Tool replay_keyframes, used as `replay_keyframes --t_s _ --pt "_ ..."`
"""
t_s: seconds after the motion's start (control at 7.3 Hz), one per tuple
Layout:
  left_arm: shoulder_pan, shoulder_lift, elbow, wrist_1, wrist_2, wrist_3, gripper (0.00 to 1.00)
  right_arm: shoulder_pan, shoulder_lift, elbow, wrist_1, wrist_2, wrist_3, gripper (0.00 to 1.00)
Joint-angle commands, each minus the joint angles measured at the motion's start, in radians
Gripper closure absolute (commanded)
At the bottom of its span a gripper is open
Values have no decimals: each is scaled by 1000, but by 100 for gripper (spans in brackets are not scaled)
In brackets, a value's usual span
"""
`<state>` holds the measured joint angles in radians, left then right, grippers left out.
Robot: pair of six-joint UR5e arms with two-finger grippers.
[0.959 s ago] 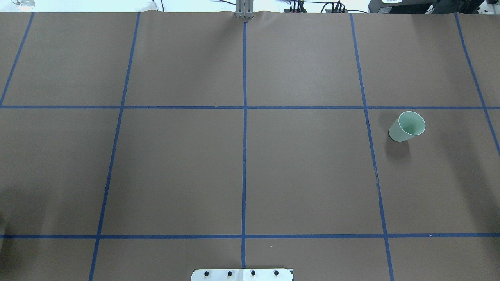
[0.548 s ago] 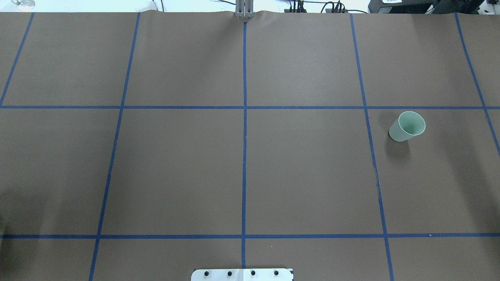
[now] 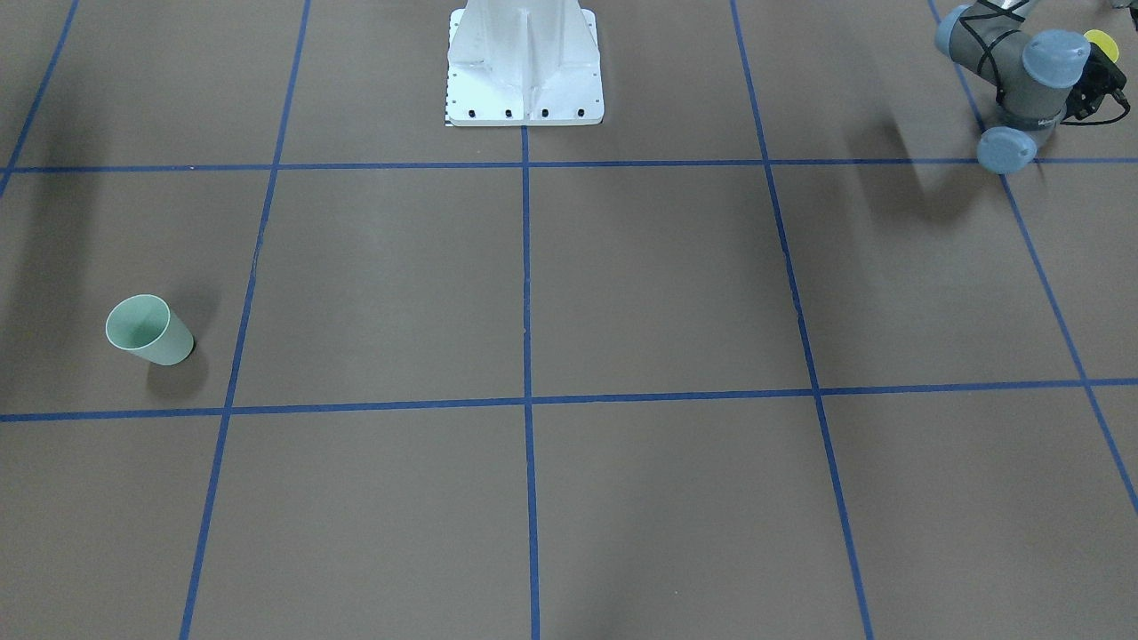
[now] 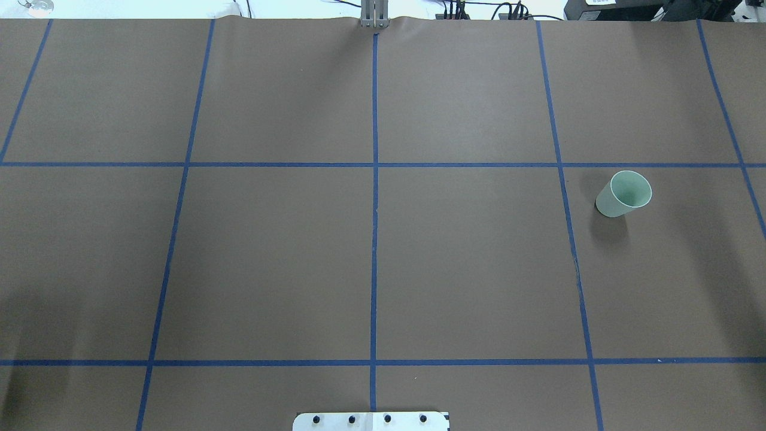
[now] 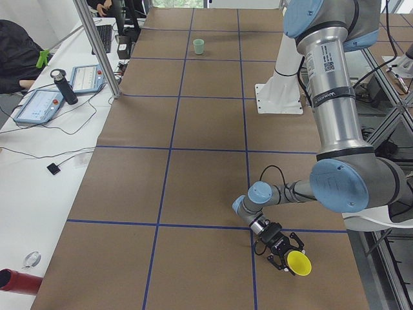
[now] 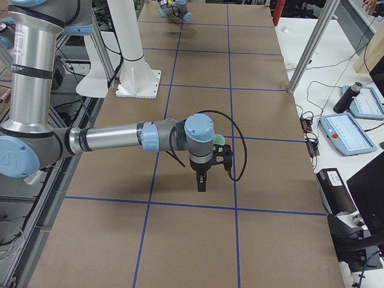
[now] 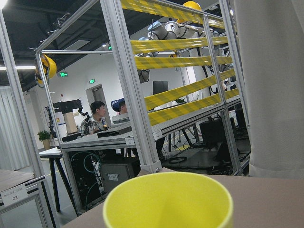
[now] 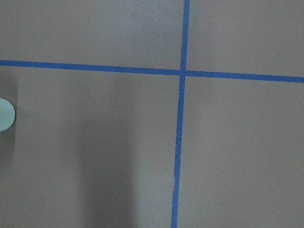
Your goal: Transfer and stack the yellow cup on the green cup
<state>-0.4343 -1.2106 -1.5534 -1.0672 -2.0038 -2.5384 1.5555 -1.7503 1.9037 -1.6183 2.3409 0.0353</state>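
Observation:
The yellow cup (image 5: pixel 299 263) is held off the table in my left gripper (image 5: pixel 288 256), upright, near the table's end on my left. Its rim fills the bottom of the left wrist view (image 7: pixel 168 199), and a yellow sliver shows in the front view (image 3: pixel 1102 41). The green cup (image 4: pixel 622 194) stands upright on the table's right half, also in the front view (image 3: pixel 149 331) and at the right wrist view's left edge (image 8: pixel 5 115). My right gripper (image 6: pixel 200 186) points down beside the green cup (image 6: pixel 219 140); I cannot tell whether it is open.
The brown table cover carries a blue tape grid (image 4: pixel 374 239). The white robot base (image 3: pixel 524 67) stands at the middle of the near edge. A side bench with tablets (image 5: pixel 39 103) and a bottle (image 5: pixel 64 87) runs along the far edge, with frame posts (image 6: pixel 306 48).

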Motion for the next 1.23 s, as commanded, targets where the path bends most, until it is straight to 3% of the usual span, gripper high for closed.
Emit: replay_keyframes --t_s 0.0,0.14,0.41,0.82,1.1 --pt "-7 42 -104 38 7 82 55 0 0 0 0 2 0 0" --pt "-23 39 -153 93 32 142 55 0 0 -2 0 3 2 0" --pt "-172 4 -232 177 236 266 55 0 0 -8 0 2 2 0" --pt "-387 -195 -235 202 510 464 55 0 -2 -14 -6 0 3 0" --pt "-466 -335 -225 193 617 570 55 0 -9 -15 -6 0 3 0"
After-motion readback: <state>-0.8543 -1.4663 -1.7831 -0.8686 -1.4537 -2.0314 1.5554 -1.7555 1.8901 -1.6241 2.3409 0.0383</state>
